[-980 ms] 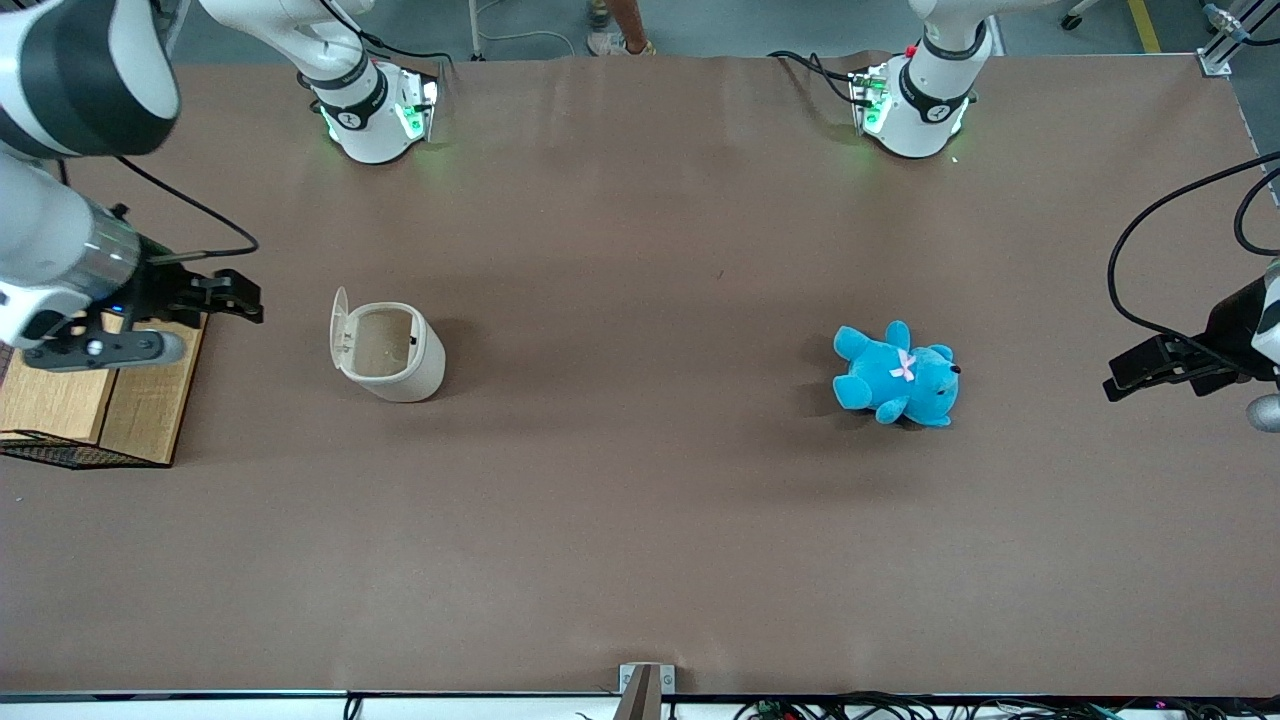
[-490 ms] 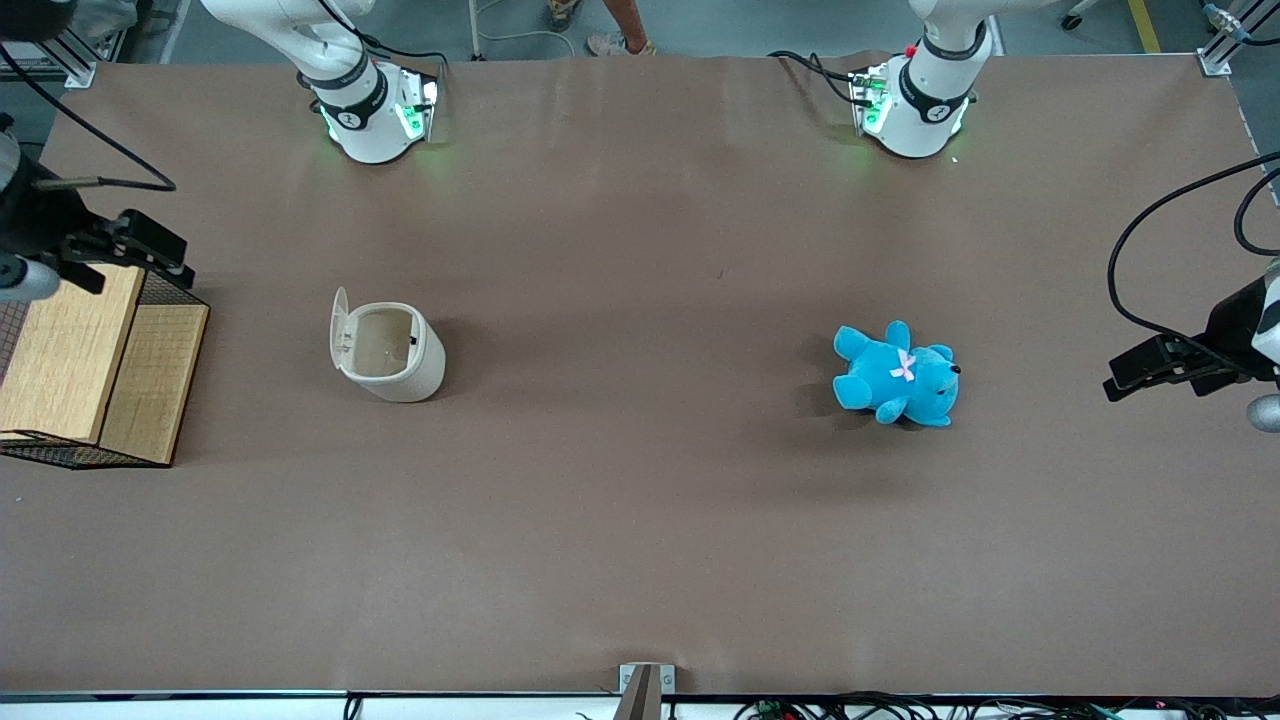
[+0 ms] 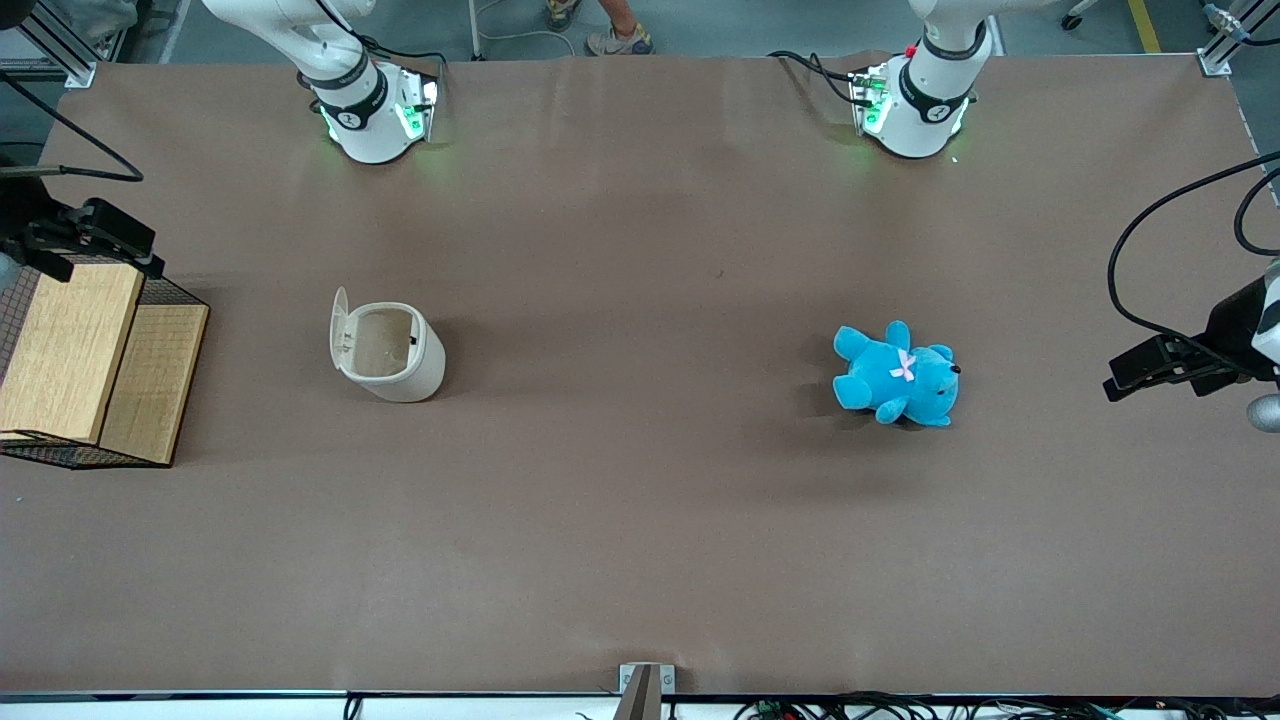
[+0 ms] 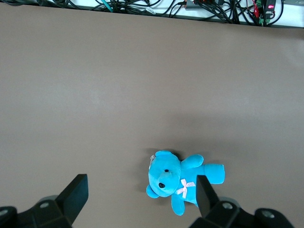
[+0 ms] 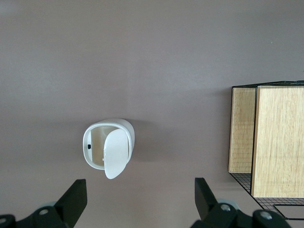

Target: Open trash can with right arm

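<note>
One trash can: the trash can [image 3: 388,350] stands on the brown table [image 3: 640,520] toward the working arm's end, about midway between the table's edge nearest the front camera and the edge by the arm bases; also seen from above in the right wrist view [image 5: 109,147].
Lid: one flip lid [image 3: 339,331], swung up and standing open on the side facing the wire basket; the bin's mouth is uncovered.
One gripper: the right arm's gripper [image 3: 95,240] hangs at the table's edge on the working arm's end, above the basket's corner farther from the front camera, well apart from the trash can.
Pincer state: released, fingers spread wide with nothing between them; both fingers [image 5: 73,199] show in the right wrist view.
One basket: a black wire basket [image 3: 60,455] at the working arm's edge.
Two wooden boxes: two light wooden boxes [image 3: 70,350] side by side in it.
One teddy: a blue teddy [image 3: 895,377] lies toward the parked arm's end, well apart from the bin.
Cut off: most of the right arm is out of the front view; the basket runs off that view's edge.
Hard to make out: the bin's inside, in shadow.
</note>
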You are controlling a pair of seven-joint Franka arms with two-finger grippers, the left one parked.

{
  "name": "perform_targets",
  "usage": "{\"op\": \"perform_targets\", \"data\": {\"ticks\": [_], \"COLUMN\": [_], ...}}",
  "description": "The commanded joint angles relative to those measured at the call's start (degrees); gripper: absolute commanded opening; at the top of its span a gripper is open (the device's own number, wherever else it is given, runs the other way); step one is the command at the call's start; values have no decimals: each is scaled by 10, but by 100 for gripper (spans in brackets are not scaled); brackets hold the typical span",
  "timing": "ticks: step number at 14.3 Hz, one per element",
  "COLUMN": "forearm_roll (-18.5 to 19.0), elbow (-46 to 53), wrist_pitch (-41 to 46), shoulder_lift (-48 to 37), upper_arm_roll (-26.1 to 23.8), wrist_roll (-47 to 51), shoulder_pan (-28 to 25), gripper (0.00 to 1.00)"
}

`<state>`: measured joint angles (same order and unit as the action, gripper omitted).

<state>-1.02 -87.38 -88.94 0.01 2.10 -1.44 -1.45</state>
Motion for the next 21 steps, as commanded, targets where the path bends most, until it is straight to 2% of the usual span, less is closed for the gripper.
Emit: {"op": "perform_targets", "data": {"ticks": [1, 9, 15, 21], "forearm_roll": [4, -2, 16, 15], "elbow": [-14, -24, -35, -38], "wrist_pitch": [-12, -13, -25, -34], "shoulder_lift": [-14, -15, -14, -19], "upper_arm_roll": [-11, -8, -8, -10], "wrist_roll": [-3, -6, -8, -7], "shoulder_pan": [9, 13, 13, 10], "gripper": [100, 100, 100, 100]}}
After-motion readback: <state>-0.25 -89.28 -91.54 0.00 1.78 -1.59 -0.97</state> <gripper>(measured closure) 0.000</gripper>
